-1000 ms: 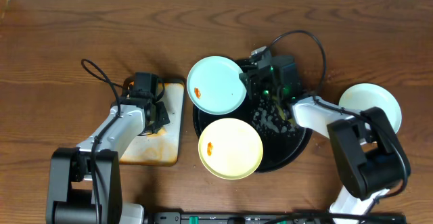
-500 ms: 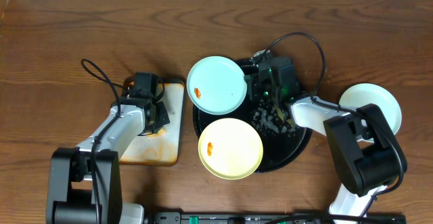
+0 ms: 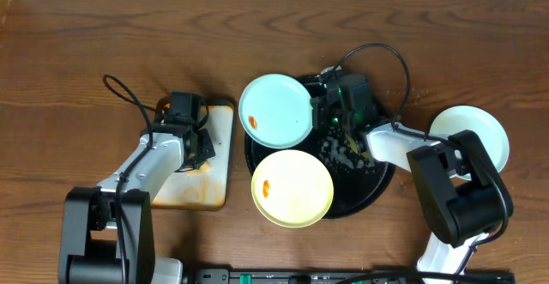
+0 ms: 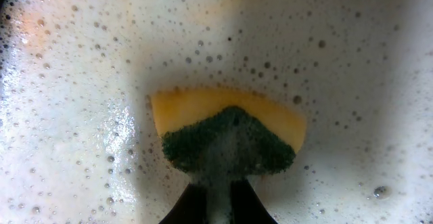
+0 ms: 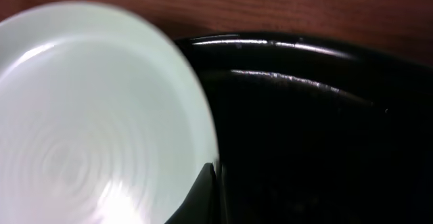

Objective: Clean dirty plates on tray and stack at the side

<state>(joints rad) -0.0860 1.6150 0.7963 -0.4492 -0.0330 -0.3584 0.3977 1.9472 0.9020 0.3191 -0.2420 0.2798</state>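
Shifted slightly, the pale blue plate [image 3: 274,111] is riding in my right jaws, which are pinching its rim over the black tray's [image 3: 369,185] 10 o'clock edge. My left jaws are pinching the green sponge [image 4: 230,139] on the small foamy tray [image 3: 210,190].

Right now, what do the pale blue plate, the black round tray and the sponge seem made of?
Pale blue round plate: smooth, glossy, faint concentric rings; plastic or glazed ceramic, hard to say. Large round black tray: shiny with sharp highlights along its rim, probably plastic. Yellow-and-green sponge: soft yellow foam with a coarse green scouring layer, amid suds.
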